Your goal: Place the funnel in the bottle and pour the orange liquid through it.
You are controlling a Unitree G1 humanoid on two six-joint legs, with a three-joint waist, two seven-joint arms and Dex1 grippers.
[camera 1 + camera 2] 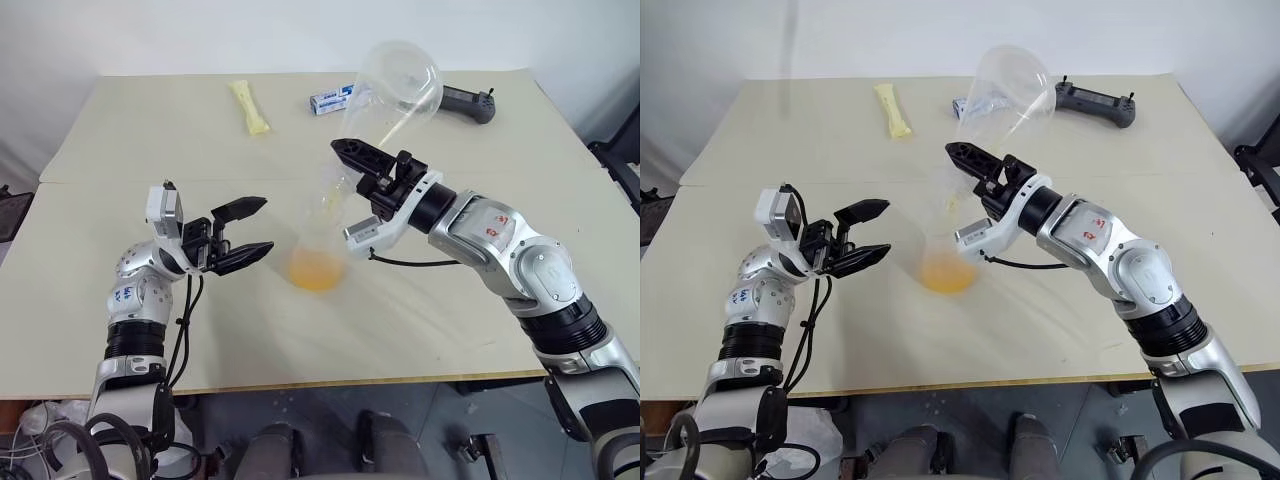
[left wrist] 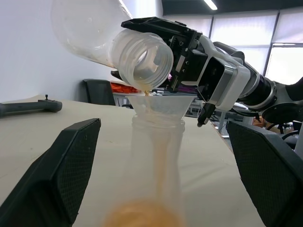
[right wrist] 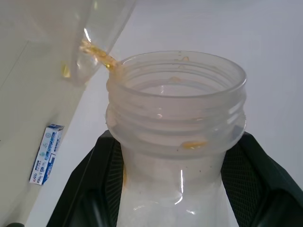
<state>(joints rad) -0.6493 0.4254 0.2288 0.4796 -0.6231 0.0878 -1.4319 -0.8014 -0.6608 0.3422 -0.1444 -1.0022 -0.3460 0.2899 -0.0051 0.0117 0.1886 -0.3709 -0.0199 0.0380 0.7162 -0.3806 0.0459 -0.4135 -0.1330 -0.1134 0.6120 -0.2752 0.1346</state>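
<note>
Two arms reach over the pale table [image 1: 120, 300]. Nearest, the left gripper [image 1: 243, 232] points sideways toward the bottle [image 1: 322, 240], its black fingers spread wide and holding nothing, stopped just beside the bottle's base without touching it. That clear bottle stands upright on the table, a wide cone narrowing to a straight neck, with the orange liquid [image 1: 316, 270] pooled shallow in its bottom. In its mouth sits the funnel [image 2: 158, 106], small and clear, its flared rim resting on the neck. Just above, the right gripper [image 1: 362, 168] is clamped tight around the threaded neck of a larger clear container [image 1: 400, 85], tipped mouth-down over the funnel so that a thin orange trickle runs from its lip into the funnel. Farther back on the table lie a yellow packet [image 1: 249, 106], a small blue-and-white box [image 1: 330, 99] and a dark controller [image 1: 470, 102].
</note>
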